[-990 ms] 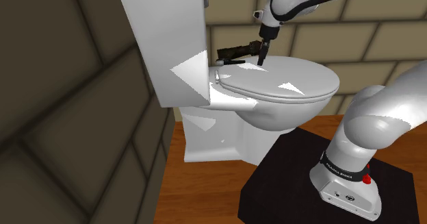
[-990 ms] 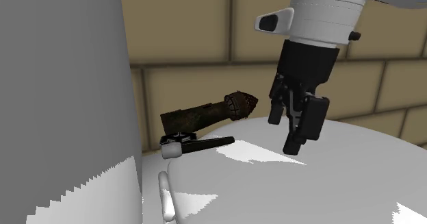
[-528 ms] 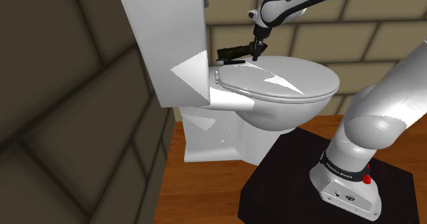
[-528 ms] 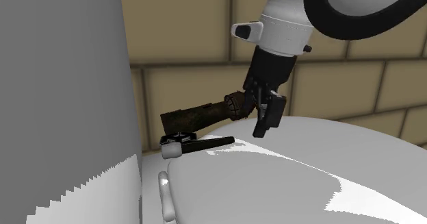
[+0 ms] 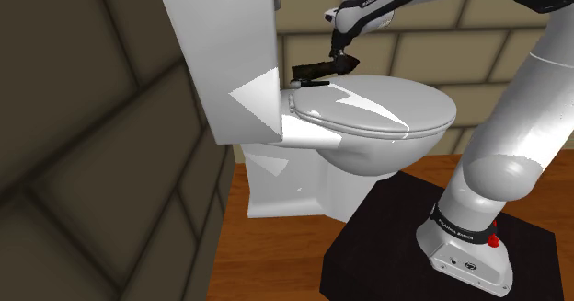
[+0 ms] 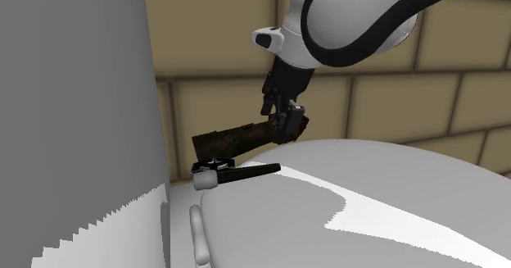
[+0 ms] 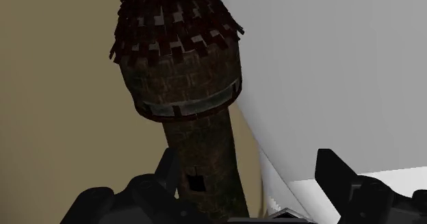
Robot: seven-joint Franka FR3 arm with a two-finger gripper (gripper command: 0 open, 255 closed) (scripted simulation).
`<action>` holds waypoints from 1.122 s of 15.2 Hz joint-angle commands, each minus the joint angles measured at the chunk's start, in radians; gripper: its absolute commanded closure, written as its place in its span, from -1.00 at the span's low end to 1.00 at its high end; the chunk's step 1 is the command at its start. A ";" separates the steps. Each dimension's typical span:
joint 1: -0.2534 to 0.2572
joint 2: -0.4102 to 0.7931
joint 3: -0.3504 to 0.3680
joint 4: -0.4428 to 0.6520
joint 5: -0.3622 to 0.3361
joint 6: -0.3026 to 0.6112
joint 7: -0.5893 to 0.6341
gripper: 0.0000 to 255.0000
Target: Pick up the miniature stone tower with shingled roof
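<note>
Bearing FRANKA EMIKA lettering, the arm [image 5: 375, 1] holds its spread tool [image 7: 248, 164] astride the tower [image 7: 181, 72].

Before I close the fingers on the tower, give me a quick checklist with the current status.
1. Gripper open: ok, fingers stand apart.
2. Tower between the fingers: ok, but the shaft sits off-centre, close to one finger.
3. Tower steady on the toilet lid: cannot tell; it lies on its side.
4. Black object clear of the gripper: ok, it lies below the tower.
5. Tank clear of the gripper: ok.
</note>
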 commanded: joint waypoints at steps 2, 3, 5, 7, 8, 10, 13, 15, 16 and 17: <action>0.001 0.106 -0.018 0.096 0.058 0.060 -0.107 -1.00; -0.002 0.138 -0.020 0.130 0.079 0.074 -0.143 -1.00; -0.005 0.147 -0.018 0.112 0.082 0.100 -0.143 -1.00; -0.007 0.156 -0.017 0.095 0.086 0.125 -0.144 -1.00; -0.007 0.161 -0.017 0.087 0.088 0.138 -0.144 -1.00; -0.009 0.172 -0.017 0.071 0.093 0.164 -0.146 -1.00; -0.009 0.175 -0.017 0.067 0.094 0.171 -0.147 -1.00; -0.006 0.172 -0.016 0.064 0.087 0.170 -0.137 1.00; -0.009 0.178 -0.016 0.069 0.096 0.172 -0.147 1.00; -0.010 0.176 -0.017 0.069 0.097 0.170 -0.149 1.00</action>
